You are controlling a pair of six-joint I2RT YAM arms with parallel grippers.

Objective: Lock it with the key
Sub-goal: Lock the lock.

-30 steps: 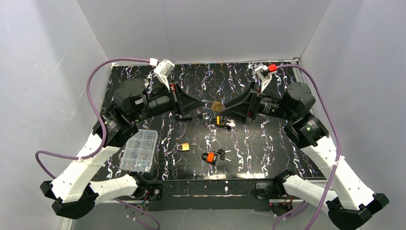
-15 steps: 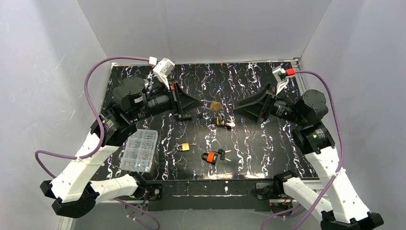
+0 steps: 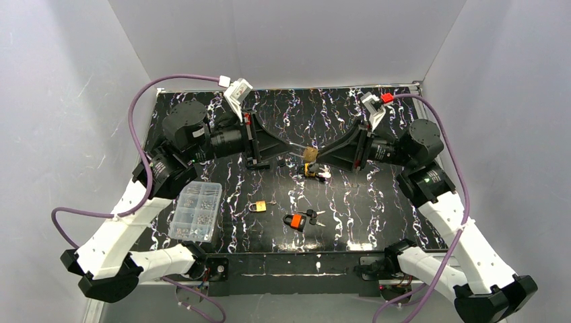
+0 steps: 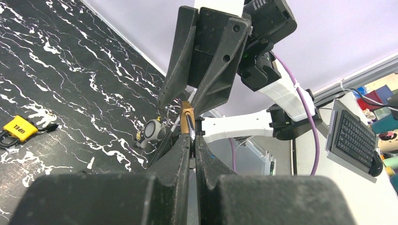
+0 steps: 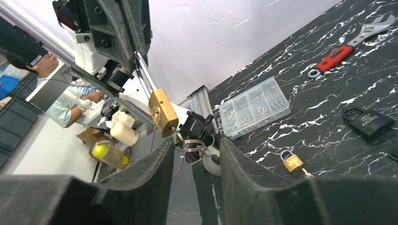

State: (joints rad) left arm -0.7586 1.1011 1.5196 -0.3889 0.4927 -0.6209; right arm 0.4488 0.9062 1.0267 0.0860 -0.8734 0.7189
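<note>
Back in swings the right end effector (image 3: 320,156): half a second ago it had pulled away to the right, and now its tips are at the brass padlock (image 3: 310,154) again. The left end effector (image 3: 291,146) has barely shifted.

We go from the big things down. A black marbled counter (image 3: 377,202) lies under everything, and both end effectors meet nose to nose above its middle. The left one's jaws are pressed tight on the brass padlock, holding it clear of the counter. The right one's jaws stand apart, one on either side of the padlock's far end, and we can't make out whether they touch it.

On the near side of the left end effector, well apart from it, sits a clear parts box (image 3: 196,210). In the right wrist view, a red-handled wrench (image 5: 347,47) lies flat to the right of the fingers, with a black padlock (image 5: 368,123) closer in. Nearer to us than both end effectors are an orange-and-black padlock (image 3: 293,221) and a small brass padlock (image 3: 257,206). Directly under the meeting tips lies a yellow-and-black lock with keys (image 3: 313,171).

Smallest of all, a key ring (image 5: 190,143) shows in the gap between the right fingers, just below the held padlock. We can't tell whether it hangs from that lock.
</note>
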